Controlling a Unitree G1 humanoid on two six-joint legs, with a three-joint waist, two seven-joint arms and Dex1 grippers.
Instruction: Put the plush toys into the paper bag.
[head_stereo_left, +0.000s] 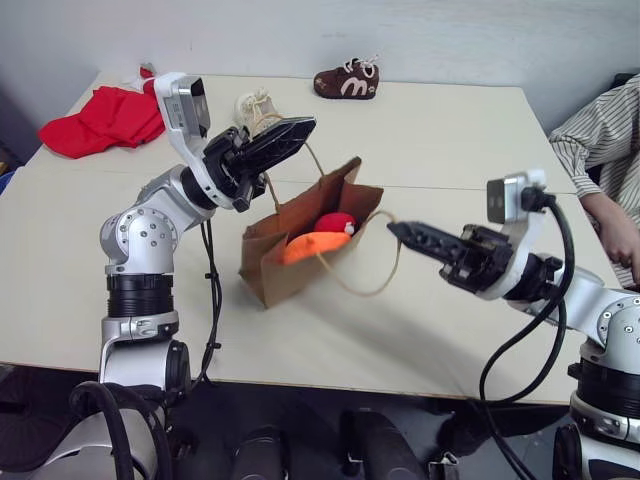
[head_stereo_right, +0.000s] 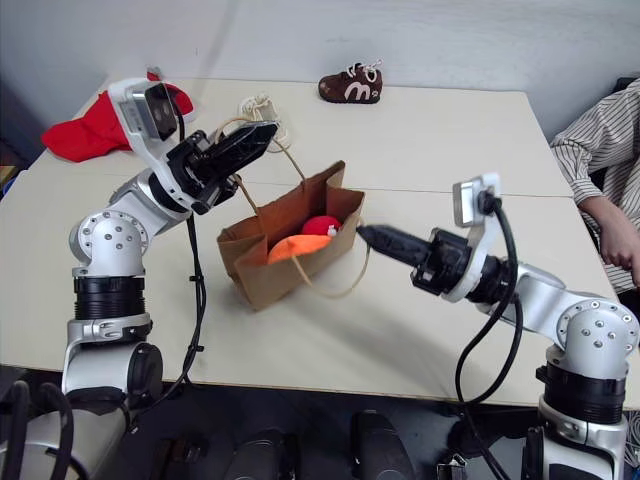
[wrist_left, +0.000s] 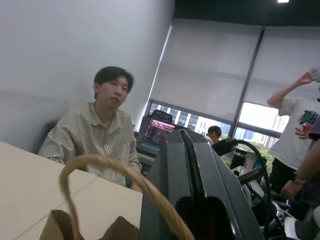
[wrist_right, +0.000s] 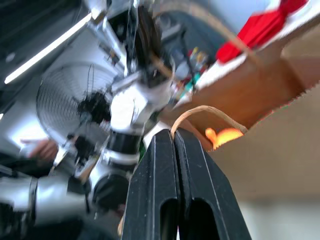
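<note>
The left claw (head_stereo_left: 290, 135) grips a cord handle (wrist_left: 95, 165), holding the paper bag (head_stereo_left: 290, 240) open on the desk (head_stereo_left: 450, 130). Both plush toys, orange (head_stereo_left: 315, 245) and red (head_stereo_left: 336, 222), lie inside, between the claws. The right claw (head_stereo_right: 375, 238) is closed, apparently on the near handle (wrist_right: 207, 112).

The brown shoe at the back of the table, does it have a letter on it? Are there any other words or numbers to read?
"M": a white letter-like mark on the side of the brown shoe.
No other words or numbers can be read; the paper bag looks plain.

Head stereo pair looks down at table (head_stereo_left: 450, 330); wrist cams close behind end effectors
</note>
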